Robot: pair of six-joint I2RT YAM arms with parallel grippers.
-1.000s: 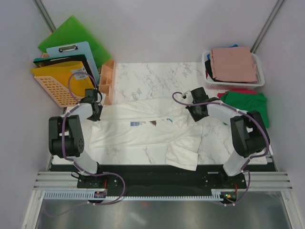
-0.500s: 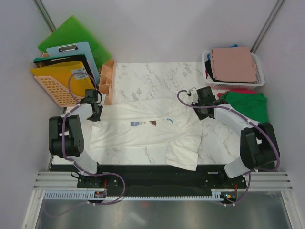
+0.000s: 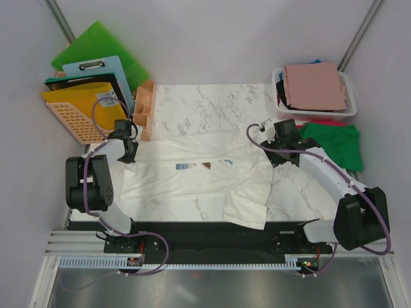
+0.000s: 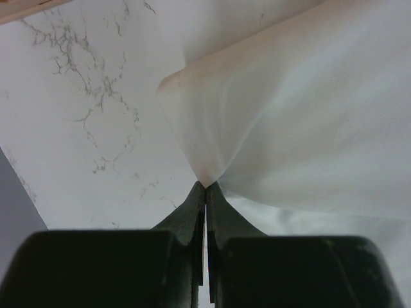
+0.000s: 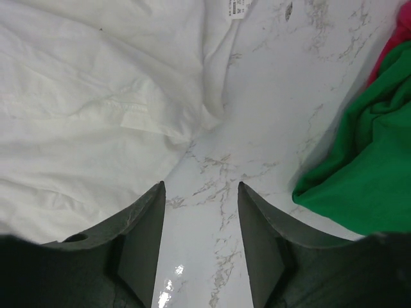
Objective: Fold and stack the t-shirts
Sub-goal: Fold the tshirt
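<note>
One cream-white t-shirt (image 3: 199,173) spread mid worktop (image 3: 205,106). L end effector (image 4: 205,187) clenched on its edge, 9 o'clock. R end effector (image 5: 200,186) gaping, empty, over bare worktop at 3 o'clock, beside green t-shirt (image 5: 359,173). Step: flattening pre-fold. Next, prob: R grips near hem, folds across.

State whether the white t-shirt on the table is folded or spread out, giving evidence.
Mostly spread: the white t-shirt lies wide across the table, chest print showing, one corner rumpled.

Cream-white t-shirt (image 3: 192,179) spread centre; green t-shirt (image 3: 337,144) crumpled right; pink t-shirt (image 3: 314,86) folded behind it.
</note>
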